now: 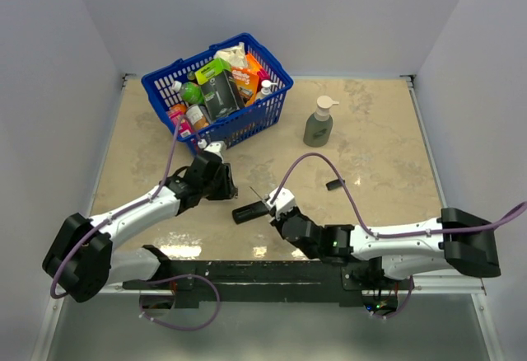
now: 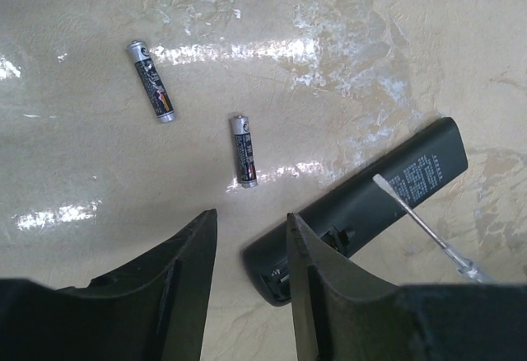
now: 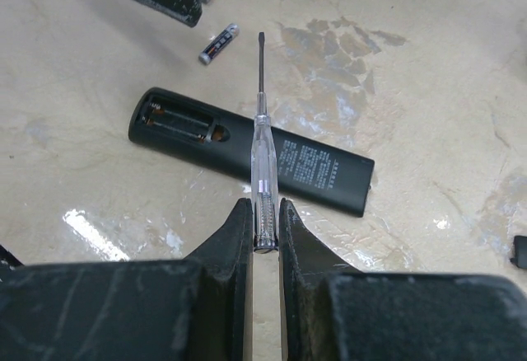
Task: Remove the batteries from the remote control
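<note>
Batteries (image 2: pixel 244 151), thin silvery-dark cylinders at slim black remote control's (image 2: pixel 346 213) ten o'clock, seem light, roll-prone: pinch mid-body. Left jaws spread; right jaws pinch clear-handled screwdriver (image 3: pixel 262 155).

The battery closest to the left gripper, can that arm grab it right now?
Probably yes. The left gripper is open, and the nearer battery lies loose on the table just ahead of it, with nothing between them. The remote control sits off to the side, out of the way.

Bright light glares (white streaks) off table (image 2: pixel 74 130).
</note>
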Controlling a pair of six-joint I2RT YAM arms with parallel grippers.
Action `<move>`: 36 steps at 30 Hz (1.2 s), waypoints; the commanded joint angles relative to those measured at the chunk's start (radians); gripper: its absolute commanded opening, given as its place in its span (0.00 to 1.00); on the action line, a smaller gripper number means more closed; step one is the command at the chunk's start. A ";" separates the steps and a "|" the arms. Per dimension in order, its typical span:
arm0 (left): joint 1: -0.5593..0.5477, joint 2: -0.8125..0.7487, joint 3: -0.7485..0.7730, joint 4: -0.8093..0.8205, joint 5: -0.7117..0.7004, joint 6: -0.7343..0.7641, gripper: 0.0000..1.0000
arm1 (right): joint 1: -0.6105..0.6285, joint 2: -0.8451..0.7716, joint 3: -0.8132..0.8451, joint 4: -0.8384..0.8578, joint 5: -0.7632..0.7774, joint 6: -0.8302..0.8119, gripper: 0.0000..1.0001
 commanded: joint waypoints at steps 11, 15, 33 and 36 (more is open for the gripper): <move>0.010 -0.345 0.020 0.078 0.058 0.139 0.91 | -0.092 -0.064 0.140 -0.441 0.182 0.444 0.00; 0.009 -0.416 0.069 0.048 0.056 0.209 1.00 | -0.158 -0.118 0.128 -0.510 0.162 0.490 0.00; 0.009 -0.511 0.068 -0.029 -0.040 0.351 1.00 | -0.270 0.026 0.068 -0.386 0.112 0.626 0.08; 0.007 -0.514 0.068 -0.029 -0.034 0.354 1.00 | -0.270 0.086 0.059 -0.363 0.115 0.648 0.09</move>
